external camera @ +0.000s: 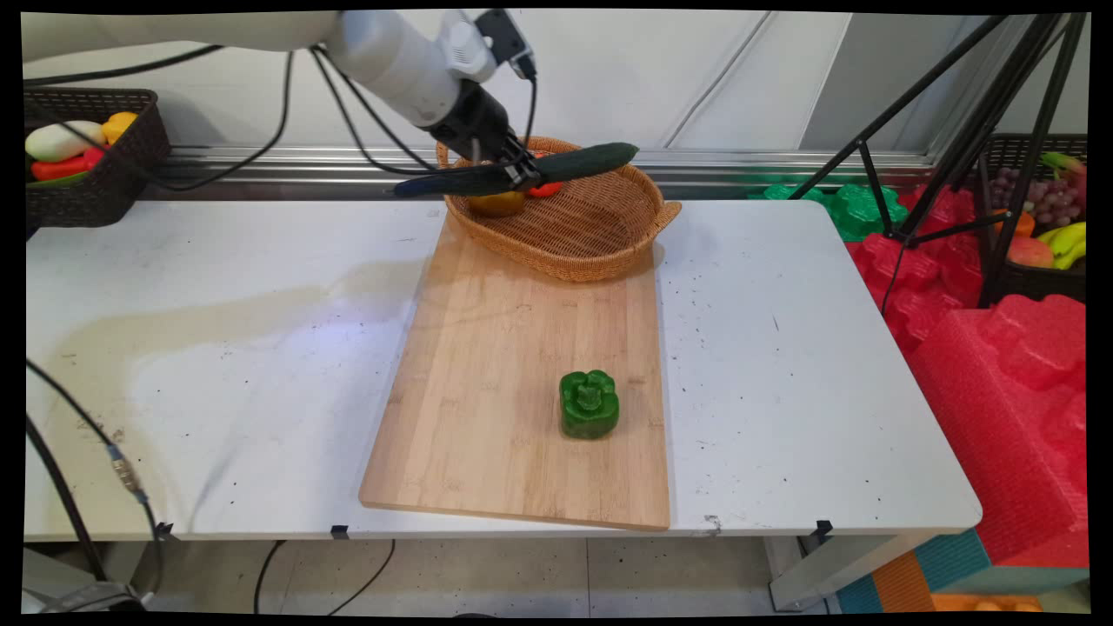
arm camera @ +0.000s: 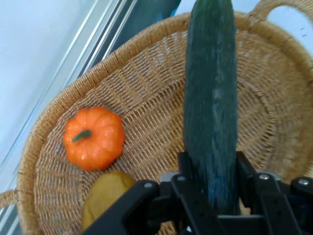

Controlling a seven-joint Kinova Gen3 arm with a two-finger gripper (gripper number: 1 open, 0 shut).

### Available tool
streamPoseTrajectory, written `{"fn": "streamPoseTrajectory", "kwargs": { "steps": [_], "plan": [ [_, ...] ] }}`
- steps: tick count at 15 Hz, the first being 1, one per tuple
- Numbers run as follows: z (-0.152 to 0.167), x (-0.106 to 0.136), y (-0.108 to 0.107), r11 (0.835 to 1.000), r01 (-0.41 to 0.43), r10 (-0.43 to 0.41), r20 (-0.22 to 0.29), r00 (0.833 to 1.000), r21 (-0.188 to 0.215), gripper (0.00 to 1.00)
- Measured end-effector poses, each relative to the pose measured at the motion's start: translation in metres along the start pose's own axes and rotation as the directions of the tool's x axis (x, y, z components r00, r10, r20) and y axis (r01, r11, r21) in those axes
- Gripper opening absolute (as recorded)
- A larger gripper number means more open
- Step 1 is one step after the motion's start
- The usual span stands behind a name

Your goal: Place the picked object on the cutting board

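A long dark green cucumber point(external camera: 522, 171) hangs level in the air over a woven basket point(external camera: 600, 235), clamped near its middle by the black gripper point(external camera: 520, 174). In the hand view the gripper point(arm camera: 211, 183) has its two fingers point(arm camera: 185, 169) pressed against the cucumber point(arm camera: 210, 103) on either side, with most of its length reaching out across the basket point(arm camera: 146, 88). The cucumber is longer than the grip is wide, so, as a judgement, holding it level and steady over the middle of the basket matters; a tilt could let it slide or catch the rim.

Inside the basket lie one small orange pumpkin point(arm camera: 94, 137) and one yellowish-brown fruit point(arm camera: 103, 196), side by side below the gripper. The basket sits at the far end of one wooden cutting board point(external camera: 522, 382), which lies on the white tabletop point(external camera: 217, 348). One green bell pepper point(external camera: 589, 404) stands on the near part of the board, well apart from the basket.

One dark basket of toy produce point(external camera: 83, 156) sits at the far left, and another point(external camera: 1039, 217) beyond the tabletop's right side.
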Motion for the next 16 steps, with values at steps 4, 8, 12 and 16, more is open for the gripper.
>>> {"fn": "streamPoseTrajectory", "kwargs": {
  "steps": [4, 8, 12, 16],
  "plan": [
    [-0.049, -0.022, 0.032, 0.998, 0.062, -0.062, -0.021, 0.998, -0.011, 0.0],
    [-0.083, -0.053, 0.068, 0.993, 0.108, -0.109, -0.001, 0.994, -0.045, 0.0],
    [-0.098, -0.074, 0.097, 0.989, 0.129, -0.127, 0.021, 0.992, -0.078, 0.0],
    [-0.096, -0.086, 0.119, 0.983, 0.152, -0.148, 0.043, 0.988, -0.101, 0.0]
  ]
}}
